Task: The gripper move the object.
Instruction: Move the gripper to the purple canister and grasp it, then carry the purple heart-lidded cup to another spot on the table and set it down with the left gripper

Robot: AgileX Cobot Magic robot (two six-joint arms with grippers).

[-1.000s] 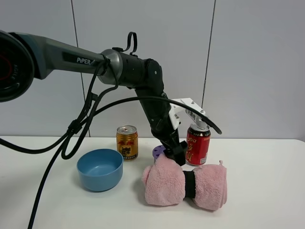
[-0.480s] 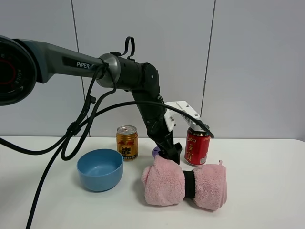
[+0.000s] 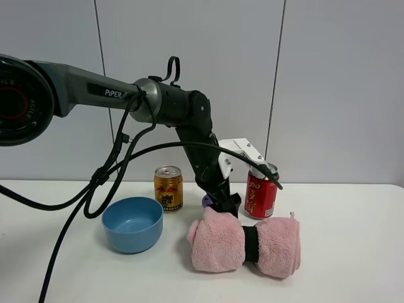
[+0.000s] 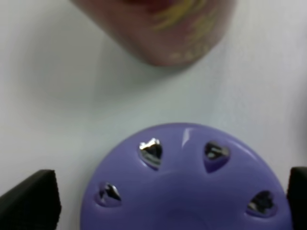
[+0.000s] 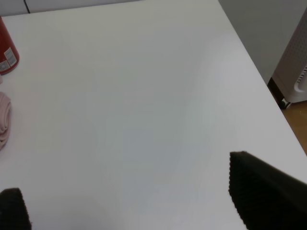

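The lilac-lidded tub (image 3: 207, 201) stands on the white table behind the pink towel roll, mostly hidden by the left gripper (image 3: 225, 206). That black claw reaches down over it from the dark arm. In the left wrist view the purple lid (image 4: 187, 187) with its heart-shaped insets lies between the two black fingertips (image 4: 29, 201), which stand apart on either side; the left gripper (image 4: 163, 203) is open around it. A gap shows between one fingertip and the lid. The right gripper (image 5: 139, 201) is open and empty above bare table; it is out of the exterior view.
A red can (image 3: 261, 189) stands close to the right of the tub and shows in the left wrist view (image 4: 163, 28). A gold can (image 3: 168, 188) stands to the left and a blue bowl (image 3: 132, 224) in front of it. The pink towel roll (image 3: 245, 243) lies in front of the tub.
The left arm has shifted a little to the left and settled lower, with the claw staying down at the tub. The cans, bowl and towel have not moved.
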